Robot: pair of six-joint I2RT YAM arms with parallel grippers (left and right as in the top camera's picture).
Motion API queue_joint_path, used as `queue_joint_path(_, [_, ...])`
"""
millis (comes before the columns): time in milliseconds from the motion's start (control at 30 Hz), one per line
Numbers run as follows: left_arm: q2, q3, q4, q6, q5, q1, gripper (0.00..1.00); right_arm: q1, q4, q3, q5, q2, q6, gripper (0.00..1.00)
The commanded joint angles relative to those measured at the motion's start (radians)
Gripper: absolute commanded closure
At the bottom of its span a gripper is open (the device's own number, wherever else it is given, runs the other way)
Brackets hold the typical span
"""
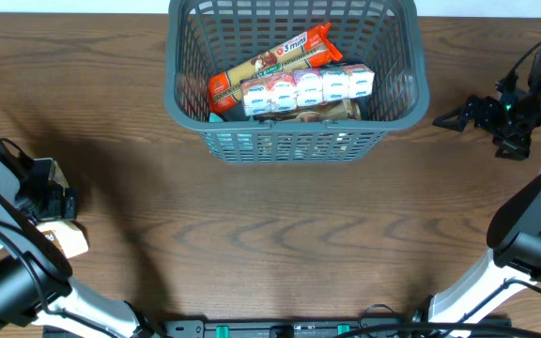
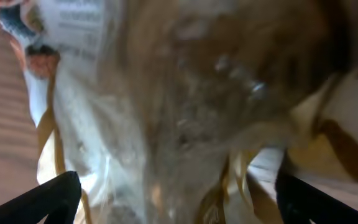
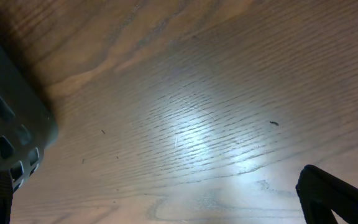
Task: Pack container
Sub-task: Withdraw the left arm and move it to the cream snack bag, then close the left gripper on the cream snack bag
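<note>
The container sat part-filled at the far middle of the desk, so the left jaws stood wide apart astride a crinkly packet, apparently to take it next, while the right jaws gaped over bare wood beside the container.

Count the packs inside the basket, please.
3 in the basket: an orange packet at the back, a white multipack in front, a brown pack beneath it. More may be hidden.

Grey-blue lattice container, orange packet, white-and-pink carton row, brown wood-grain table
</note>
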Motion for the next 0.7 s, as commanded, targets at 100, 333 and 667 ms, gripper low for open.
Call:
queue_joint_path(100, [0.049,0.004,0.042,0.018,0.007,0.005,0.02,0.01,0.002,0.001,-0.008,0.005,-0.007,0.01])
queue_joint_path(333, [0.11,0.004,0.055,0.017,0.007,0.005,0.01,0.01,-0.005,0.001,0.004,0.005,-0.008,0.01])
queue_joint_path(667, [0.145,0.004,0.091,0.017,0.008,0.005,0.1,0.01,-0.025,0.001,0.007,0.005,-0.008,0.01])
